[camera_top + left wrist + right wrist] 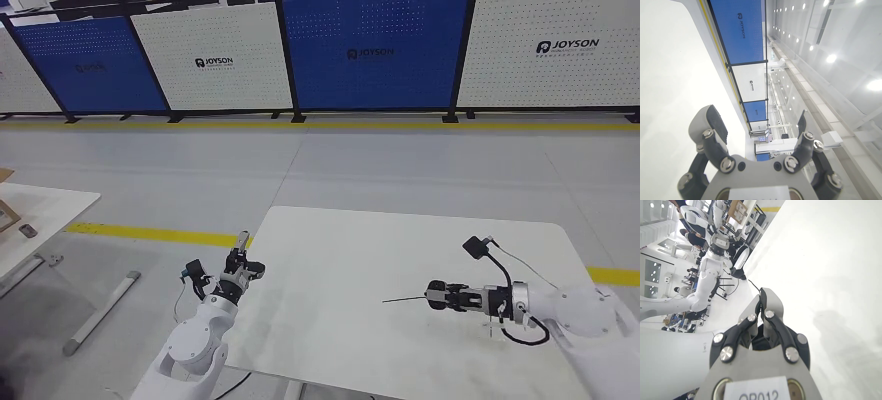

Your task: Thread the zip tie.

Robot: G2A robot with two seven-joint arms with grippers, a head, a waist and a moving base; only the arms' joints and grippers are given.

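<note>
My right claw (431,296) (761,293) is clamped on the tie (403,298) (754,285). The pads pinch it so that a thin black length pokes straight out past the tips, above the counter (330,250) and aimed across it toward my other arm. I read that hold as deliberate, since a free end out front is what I need to present for threading. I cannot tell whether the pinched end is the head or the tail, because the pads hide it.

My left claw (240,250) (758,113) sits at the counter's left edge, well apart from the tie, with its jaws spread wide and nothing between them. It points away from me rather than at the tie, so I take it as parked ready and not lined up.

My judgement is that threading has not begun. The next move calls for bringing the spread claw across to take the free end. The strip looks thin and whippy, so a slight misalignment could push it aside instead of catching it.
</note>
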